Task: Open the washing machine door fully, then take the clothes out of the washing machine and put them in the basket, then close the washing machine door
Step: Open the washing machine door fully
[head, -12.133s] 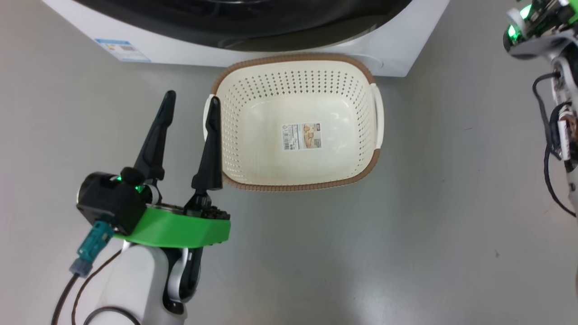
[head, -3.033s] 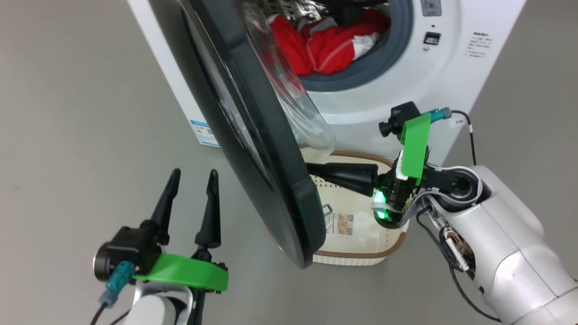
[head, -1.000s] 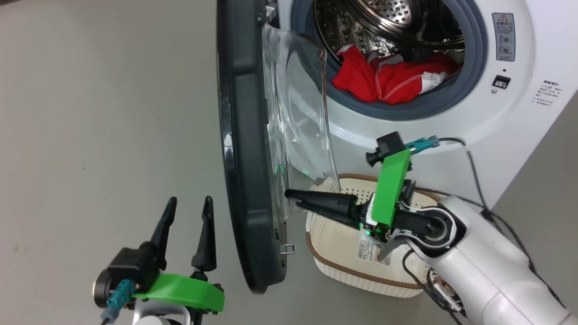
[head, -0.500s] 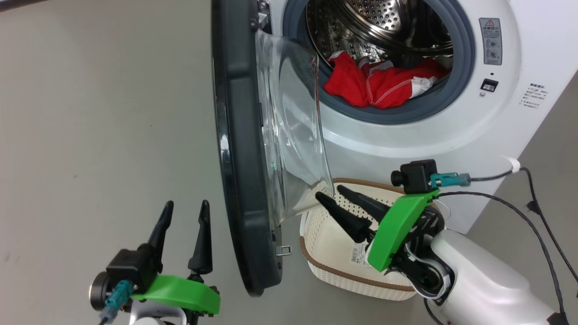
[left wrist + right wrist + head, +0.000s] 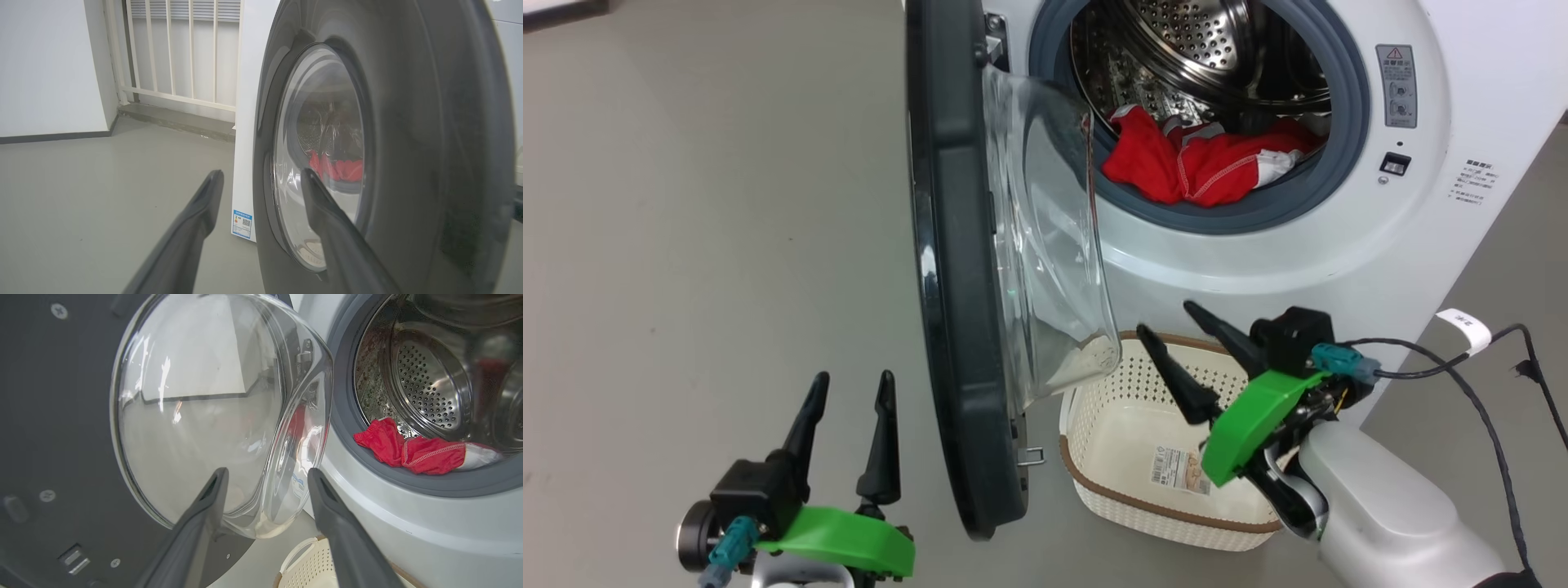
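Right gripper (image 5: 1166, 318): jaws spread; clothes (image 5: 1201, 163) lie ahead, up and rightward, heap crosswise.
Left gripper (image 5: 852, 376): jaws apart, door (image 5: 947, 286) between them and clothes; right arm nearer.

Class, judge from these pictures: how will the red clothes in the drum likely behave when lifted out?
The red clothes lie crumpled against the grey seal, so they will probably hang limp and drape. They look thin, so likely light. A trailing part may catch on the seal.
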Tool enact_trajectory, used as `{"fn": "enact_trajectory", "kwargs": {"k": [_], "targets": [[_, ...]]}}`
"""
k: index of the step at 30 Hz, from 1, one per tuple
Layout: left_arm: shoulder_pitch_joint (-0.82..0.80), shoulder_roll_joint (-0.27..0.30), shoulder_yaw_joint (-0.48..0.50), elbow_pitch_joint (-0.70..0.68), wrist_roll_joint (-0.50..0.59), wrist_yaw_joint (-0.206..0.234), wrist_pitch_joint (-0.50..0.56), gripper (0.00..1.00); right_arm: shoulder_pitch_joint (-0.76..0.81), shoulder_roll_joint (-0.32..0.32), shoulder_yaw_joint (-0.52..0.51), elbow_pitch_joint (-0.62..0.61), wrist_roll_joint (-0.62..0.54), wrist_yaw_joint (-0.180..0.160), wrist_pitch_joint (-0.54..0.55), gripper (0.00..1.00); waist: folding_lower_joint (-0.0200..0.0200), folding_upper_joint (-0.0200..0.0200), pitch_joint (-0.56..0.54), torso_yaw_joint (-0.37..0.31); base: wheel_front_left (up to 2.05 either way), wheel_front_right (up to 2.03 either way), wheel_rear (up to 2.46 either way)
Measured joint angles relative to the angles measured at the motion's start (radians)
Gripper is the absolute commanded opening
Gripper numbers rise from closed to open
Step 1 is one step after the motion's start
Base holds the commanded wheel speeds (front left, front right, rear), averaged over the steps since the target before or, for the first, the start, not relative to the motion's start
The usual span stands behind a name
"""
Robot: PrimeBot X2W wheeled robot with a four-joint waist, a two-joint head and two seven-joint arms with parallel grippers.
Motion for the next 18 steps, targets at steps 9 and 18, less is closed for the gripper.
{"fn": "enact_trajectory", "kwargs": {"k": [9, 18], "targets": [[0.003, 0.005, 0.000, -0.002, 0.001, 0.000, 0.000, 1.00, 0.138, 0.079, -0.318, -0.161, -0.309, 0.000, -0.005, 1.00, 0.0000, 0.0000, -0.006, -0.007, 0.00, 0.00, 0.00], [0.003, 0.009, -0.003, -0.015, 0.011, -0.001, 0.000, 1.00, 0.283, 0.106, -0.432, -0.342, -0.450, 0.000, -0.008, 1.00, 0.0000, 0.0000, -0.012, -0.002, 0.00, 0.00, 0.00]]}}
